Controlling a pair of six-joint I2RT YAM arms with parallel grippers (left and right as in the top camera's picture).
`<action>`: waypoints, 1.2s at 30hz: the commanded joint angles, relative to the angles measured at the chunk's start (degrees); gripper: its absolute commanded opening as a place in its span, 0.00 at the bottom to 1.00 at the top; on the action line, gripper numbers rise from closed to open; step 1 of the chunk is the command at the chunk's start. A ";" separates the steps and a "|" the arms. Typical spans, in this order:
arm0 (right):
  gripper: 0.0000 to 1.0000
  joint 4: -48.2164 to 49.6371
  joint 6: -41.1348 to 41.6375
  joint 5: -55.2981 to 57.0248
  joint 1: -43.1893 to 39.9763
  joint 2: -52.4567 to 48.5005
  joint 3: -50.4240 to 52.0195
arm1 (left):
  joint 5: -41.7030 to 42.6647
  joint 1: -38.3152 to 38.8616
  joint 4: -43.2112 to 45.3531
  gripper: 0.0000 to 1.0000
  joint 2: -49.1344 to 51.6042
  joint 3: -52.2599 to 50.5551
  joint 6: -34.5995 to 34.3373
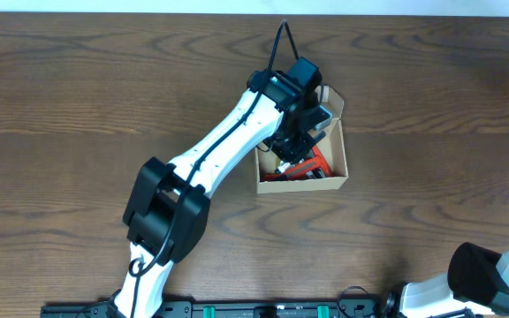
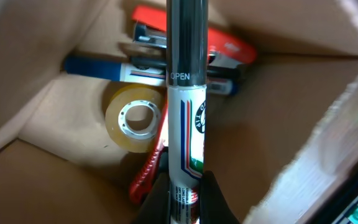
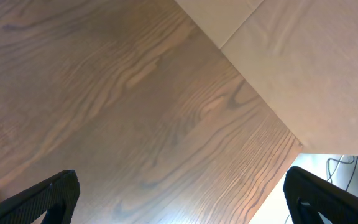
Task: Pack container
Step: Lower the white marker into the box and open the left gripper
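The left tool [image 2: 185, 190] clamps a slick marker [image 2: 186, 99] over the container [image 1: 303, 185] — light, thin cardboard, likely best held by its corners — while the right tool [image 3: 185, 199] gapes open.

The table [image 1: 78, 106] is dark wood grain with a soft sheen, and the box [image 2: 42, 168] is plain matt tan cardboard. The marker [image 2: 187, 124] looks like glossy plastic, shiny black cap over a smooth printed white barrel, and the tape [image 2: 135, 118] is that yellowish see-through glossy stuff. The blue pen [image 2: 95, 65] and the red thing [image 2: 229, 48] behind it read as smooth plastic too, same as the white shell of the arm [image 1: 228, 132].
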State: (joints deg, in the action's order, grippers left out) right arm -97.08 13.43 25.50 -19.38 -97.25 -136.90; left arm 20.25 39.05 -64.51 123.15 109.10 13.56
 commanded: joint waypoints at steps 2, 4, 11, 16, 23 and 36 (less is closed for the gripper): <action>0.99 -0.13 0.92 0.59 -0.31 0.46 -0.66 | 0.74 -0.52 -0.13 0.06 1.68 -0.20 0.59; 0.99 -0.13 0.92 0.59 -0.31 0.46 -0.66 | 0.66 -0.52 0.37 0.06 1.95 -0.20 0.59; 0.99 -0.13 0.92 0.59 -0.31 0.46 -0.66 | 0.55 -0.59 2.67 0.06 2.19 -0.24 0.59; 0.99 -0.13 0.92 0.59 -0.31 0.44 -0.66 | 0.57 -0.59 3.65 0.06 2.21 -1.62 0.59; 0.99 -0.13 0.92 0.59 -0.31 0.46 -0.66 | 0.57 -0.63 4.02 0.06 2.21 -4.20 0.55; 0.99 -0.13 0.92 0.59 -0.31 0.46 -0.66 | 0.57 -0.63 8.31 0.11 2.21 -7.06 -0.92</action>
State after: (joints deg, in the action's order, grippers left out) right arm -97.08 13.45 25.50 -19.38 -97.25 -136.90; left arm 20.45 38.72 -56.45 124.51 102.52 13.39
